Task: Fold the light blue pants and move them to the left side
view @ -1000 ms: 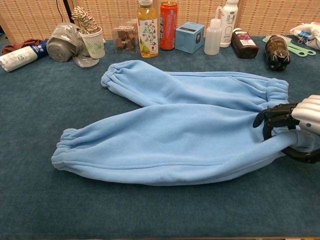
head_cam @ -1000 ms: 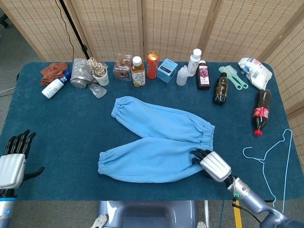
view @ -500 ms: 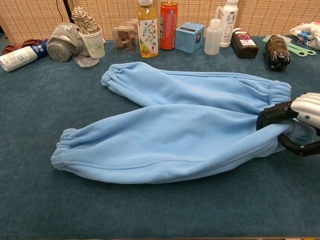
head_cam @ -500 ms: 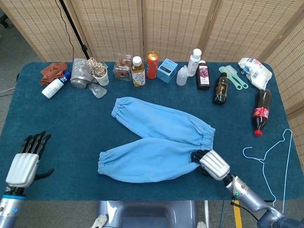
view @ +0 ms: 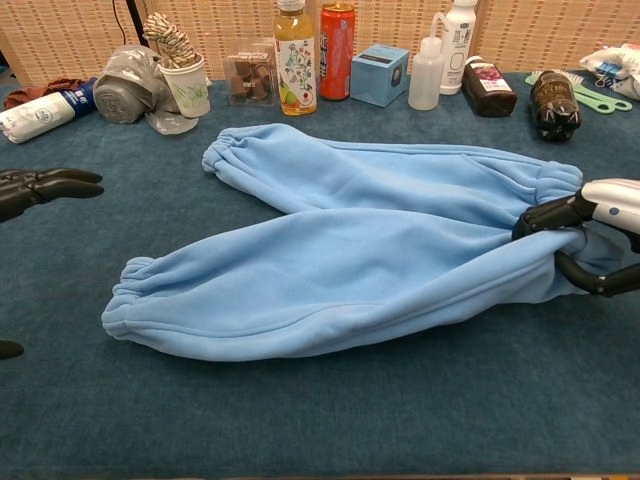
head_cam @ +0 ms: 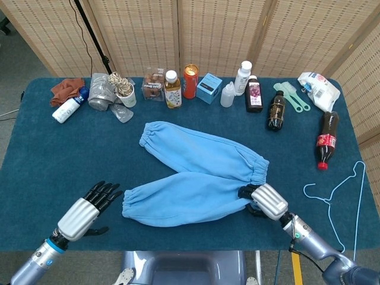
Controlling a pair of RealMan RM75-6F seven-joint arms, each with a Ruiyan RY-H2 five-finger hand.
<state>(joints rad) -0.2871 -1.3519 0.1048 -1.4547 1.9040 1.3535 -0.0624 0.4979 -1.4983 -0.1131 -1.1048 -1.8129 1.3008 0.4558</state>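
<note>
The light blue pants lie spread flat on the dark blue table, both legs pointing left, waistband at the right. My right hand pinches the near corner of the waistband, thumb under the cloth and fingers on top, lifting that edge slightly. Off the near leg's cuff, my left hand hovers just to the left with its fingers stretched out and apart, holding nothing.
Along the far edge stand bottles, a can, a blue box, a cup of rope and a grey bundle. A cola bottle and a wire hanger lie at the right.
My left hand has swept from the table's near left corner rightward toward the near leg's cuff. My right hand has drawn the waistband corner slightly up and inward.
</note>
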